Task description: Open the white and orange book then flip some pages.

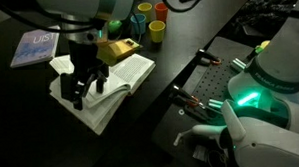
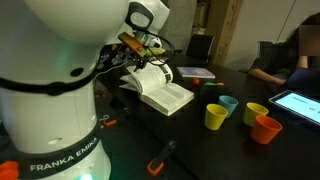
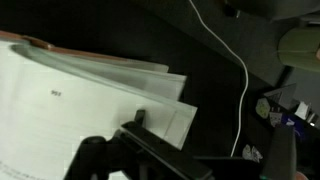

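Note:
The white and orange book [image 1: 124,76] lies open on the black table, showing its white pages [image 1: 108,103]. Part of its orange-tan cover [image 1: 118,50] shows at the far side. In an exterior view [image 2: 172,97] several leaves stand up in a curve by the gripper. My gripper [image 1: 88,92] points down onto the left half of the open book. Its two fingers are apart, with white page showing between them. In the wrist view, a dark fingertip of the gripper [image 3: 132,128] hangs over the pages [image 3: 70,100]. I cannot tell whether a leaf is caught.
A thin blue-white book [image 1: 35,47] lies left of the open book. Several cups stand behind it, yellow [image 1: 158,31] and orange [image 1: 162,10] among them; they also show as yellow [image 2: 216,117] and orange [image 2: 266,130]. A white cable [image 3: 240,80] crosses the table. A tablet [image 2: 300,105] lies near a seated person.

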Available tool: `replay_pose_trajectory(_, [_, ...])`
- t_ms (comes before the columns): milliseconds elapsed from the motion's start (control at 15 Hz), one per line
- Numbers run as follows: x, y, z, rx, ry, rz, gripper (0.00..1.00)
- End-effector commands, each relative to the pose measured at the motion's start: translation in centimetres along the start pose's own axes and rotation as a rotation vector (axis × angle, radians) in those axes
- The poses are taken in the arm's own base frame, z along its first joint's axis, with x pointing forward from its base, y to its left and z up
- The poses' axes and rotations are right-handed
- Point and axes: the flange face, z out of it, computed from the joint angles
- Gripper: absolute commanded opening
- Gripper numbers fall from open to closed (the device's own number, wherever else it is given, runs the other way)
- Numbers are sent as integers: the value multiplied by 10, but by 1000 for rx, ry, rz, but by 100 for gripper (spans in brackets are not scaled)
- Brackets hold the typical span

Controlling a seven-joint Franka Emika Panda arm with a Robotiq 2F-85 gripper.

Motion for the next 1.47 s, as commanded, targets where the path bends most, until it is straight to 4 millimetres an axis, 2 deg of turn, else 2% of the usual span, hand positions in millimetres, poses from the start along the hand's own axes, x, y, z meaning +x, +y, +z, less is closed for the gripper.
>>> replay_pose_trajectory(0, [-1,-17,33,28,-36,-45,100])
replay_pose_trajectory(200, [-4,-24,56,19,-60,-94,100])
replay_pose_trajectory(400, [-1,-25,66,10,-61,-118,100])
replay_pose_trajectory(800, [4,-18,68,-54,-57,-186,100])
replay_pose_trajectory(1067, [10,-11,62,-103,-40,-243,100])
replay_pose_trajectory(1400, [8,2,64,-242,12,-328,100])
